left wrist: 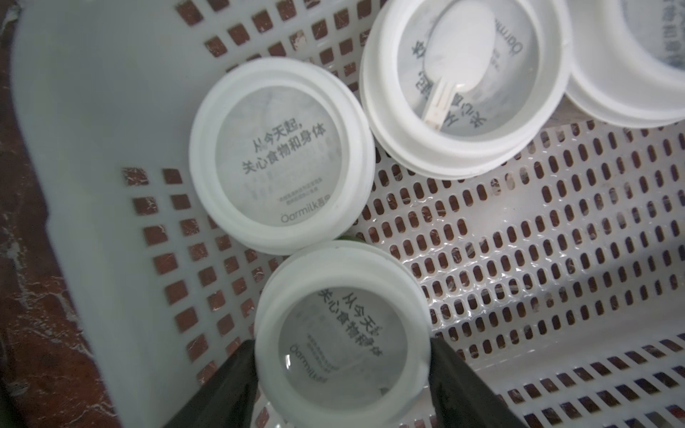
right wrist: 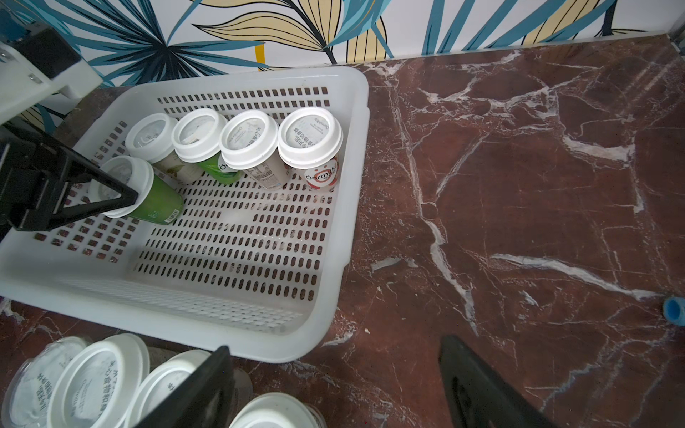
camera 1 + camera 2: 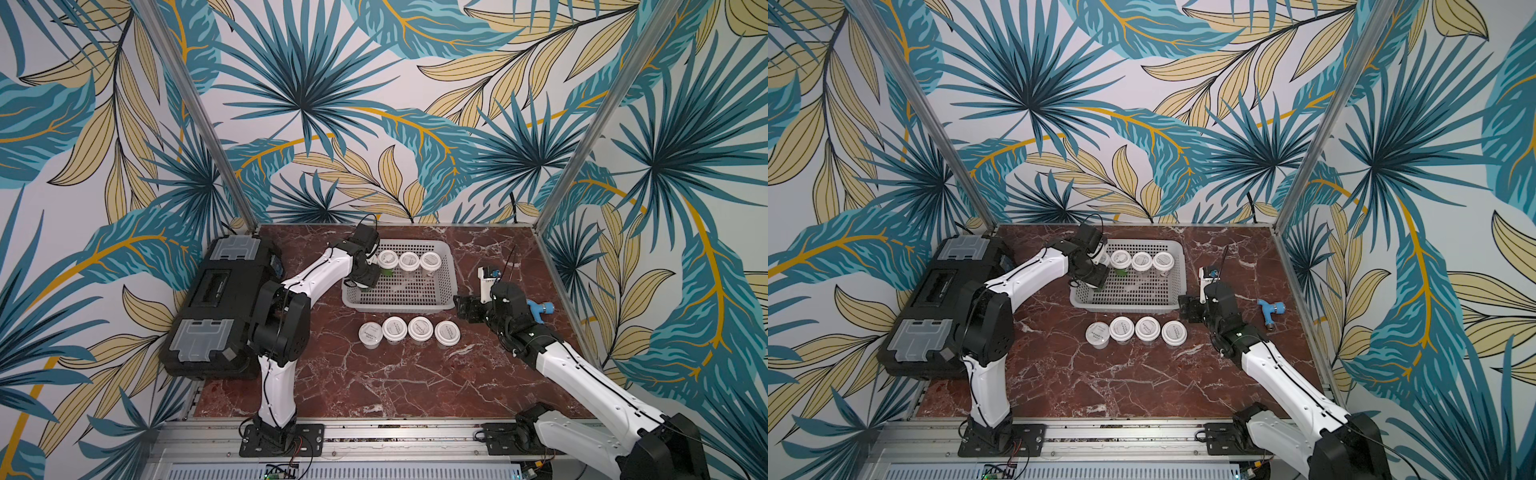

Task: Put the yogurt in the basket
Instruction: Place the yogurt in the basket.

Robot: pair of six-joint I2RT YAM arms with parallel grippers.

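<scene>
The pale perforated basket (image 3: 399, 307) (image 3: 1125, 308) (image 2: 148, 311) stands mid-table. Along its far wall stands a row of yogurt cups (image 3: 409, 261) (image 2: 309, 137) with white lids. My left gripper (image 3: 379, 274) (image 3: 1113, 274) (image 1: 343, 342) reaches into the basket's left end, its fingers (image 1: 226, 385) opening on both sides of a green-bodied yogurt cup (image 1: 333, 296) (image 2: 159, 200) that tilts over the basket floor. Several more yogurt cups (image 3: 420, 328) (image 3: 1148, 329) sit in a row on the table in front of the basket. My right gripper (image 3: 463, 307) (image 2: 335, 346) hangs open and empty by the basket's right front corner.
A big black case (image 3: 224, 303) with grey latches lies at the table's left edge, beside my left arm. A blue fitting (image 3: 542, 309) (image 3: 1271, 309) lies at the right edge, behind my right wrist. Walls with metal posts close in the table.
</scene>
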